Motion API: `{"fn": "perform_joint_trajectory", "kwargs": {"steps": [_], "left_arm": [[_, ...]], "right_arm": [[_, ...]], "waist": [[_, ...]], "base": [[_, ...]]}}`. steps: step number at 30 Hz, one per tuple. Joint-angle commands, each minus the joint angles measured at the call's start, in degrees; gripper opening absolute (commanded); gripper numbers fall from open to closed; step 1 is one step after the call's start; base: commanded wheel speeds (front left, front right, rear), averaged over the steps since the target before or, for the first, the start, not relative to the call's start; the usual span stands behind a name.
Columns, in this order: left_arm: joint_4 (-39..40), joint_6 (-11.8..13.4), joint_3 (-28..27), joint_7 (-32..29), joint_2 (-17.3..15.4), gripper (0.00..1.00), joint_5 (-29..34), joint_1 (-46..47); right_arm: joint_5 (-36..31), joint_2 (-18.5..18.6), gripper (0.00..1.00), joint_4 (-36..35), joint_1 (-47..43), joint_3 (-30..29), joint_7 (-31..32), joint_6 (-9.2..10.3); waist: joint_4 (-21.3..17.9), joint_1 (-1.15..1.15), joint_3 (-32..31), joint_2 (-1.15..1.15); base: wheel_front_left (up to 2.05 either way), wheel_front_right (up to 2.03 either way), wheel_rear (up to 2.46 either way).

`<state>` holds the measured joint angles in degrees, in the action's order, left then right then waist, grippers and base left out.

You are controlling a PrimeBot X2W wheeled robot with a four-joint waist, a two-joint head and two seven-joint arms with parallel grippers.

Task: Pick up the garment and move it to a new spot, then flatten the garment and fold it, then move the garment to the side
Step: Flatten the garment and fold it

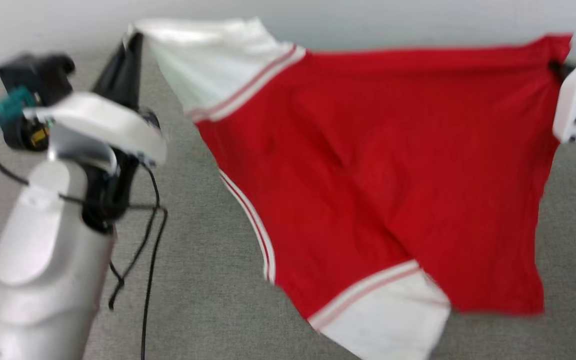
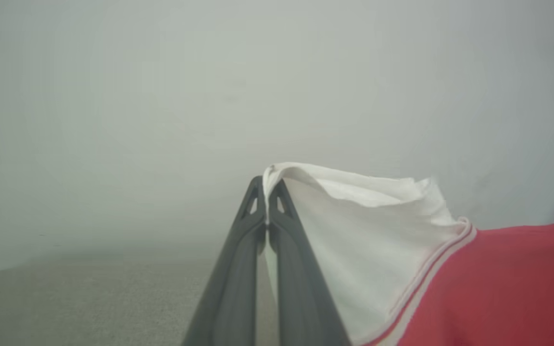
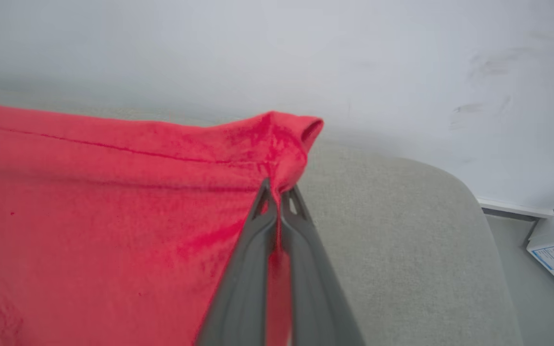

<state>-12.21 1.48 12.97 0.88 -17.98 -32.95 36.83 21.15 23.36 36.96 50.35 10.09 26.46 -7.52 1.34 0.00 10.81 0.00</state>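
The garment [image 1: 378,175] is hanging spread between the two grippers, above a worktop [image 1: 208,280] covered in grey cloth. Its upper edge is running almost straight from one gripper to the other, and the rest is draping down toward the near side. The head view is blurring, so I cannot tell whether the lower part is resting on the worktop.

The body is showing as plain bright red, creasing softly down the middle. A white sleeve [image 1: 218,65] is sitting at the upper left corner, joined to the red by a band of white and pale red stripes. A second white sleeve [image 1: 388,320] with the same striped band is hanging at the bottom. A narrow white-and-red striped edge [image 1: 255,225] is curving down the garment's left side between them.

The left gripper [image 2: 267,192] is pinching the tip of the upper white sleeve, its dark fingers [image 2: 296,269] pressing together on the cloth. The right gripper [image 3: 279,194] is closing its fingers on the red corner at the opposite end, where the hem is bunching into a small fold just above the fingertips. A pale wall [image 3: 306,48] is standing behind the worktop.
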Motion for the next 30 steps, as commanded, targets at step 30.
{"fn": "perform_joint_trajectory", "kwargs": {"steps": [30], "left_arm": [[-28.18, -1.53, -2.4, 4.85, -5.02, 0.0, 4.25, 47.31]], "right_arm": [[-13.84, -4.53, 0.0, 8.99, 36.86, -8.61, -14.67, 0.1]], "waist": [[-2.28, 0.0, 23.72, 0.0]], "base": [[0.0, 0.0, 0.0]]}}
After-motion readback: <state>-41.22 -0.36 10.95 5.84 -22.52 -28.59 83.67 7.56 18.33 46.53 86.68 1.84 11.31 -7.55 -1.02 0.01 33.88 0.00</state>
